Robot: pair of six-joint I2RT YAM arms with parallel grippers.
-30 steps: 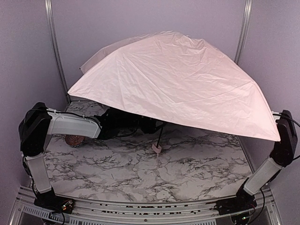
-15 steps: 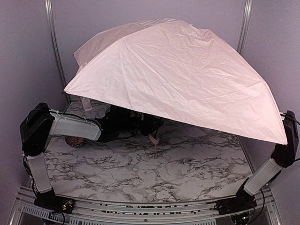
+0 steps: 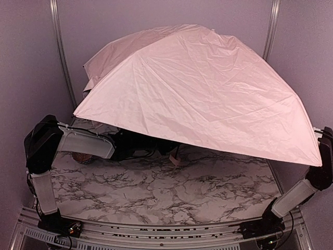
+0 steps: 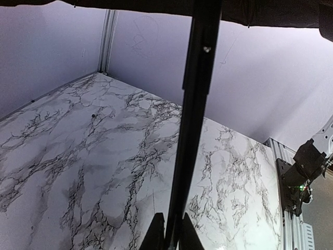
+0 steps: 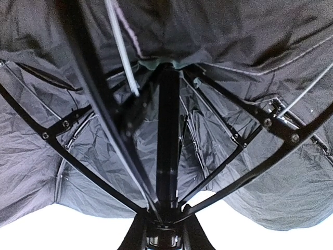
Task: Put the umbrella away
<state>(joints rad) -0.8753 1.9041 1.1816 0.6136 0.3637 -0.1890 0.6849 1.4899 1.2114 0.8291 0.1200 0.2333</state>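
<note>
The umbrella (image 3: pixel 197 88) stands open over the marble table, and its pale pink canopy fills most of the top view. Its small pink handle knob (image 3: pixel 176 161) hangs just above the tabletop under the canopy's front edge. In the left wrist view the thin black shaft (image 4: pixel 192 114) runs down between the fingers of my left gripper (image 4: pixel 170 235), which is shut on it. My right gripper (image 5: pixel 165 233) is shut on the black hub where the ribs meet, with the black lining (image 5: pixel 234 172) overhead. The canopy hides both grippers in the top view.
A reddish knobbly ball (image 3: pixel 82 157) lies on the marble table (image 3: pixel 208 192) beside my left forearm (image 3: pixel 86 143). Purple walls and metal posts (image 3: pixel 58 47) close in the back and sides. The canopy's right tip reaches my right arm (image 3: pixel 307 187).
My left gripper's jaws have closed on the shaft. The canopy has tipped, its right edge sinking lower, and the handle knob has shifted slightly.
</note>
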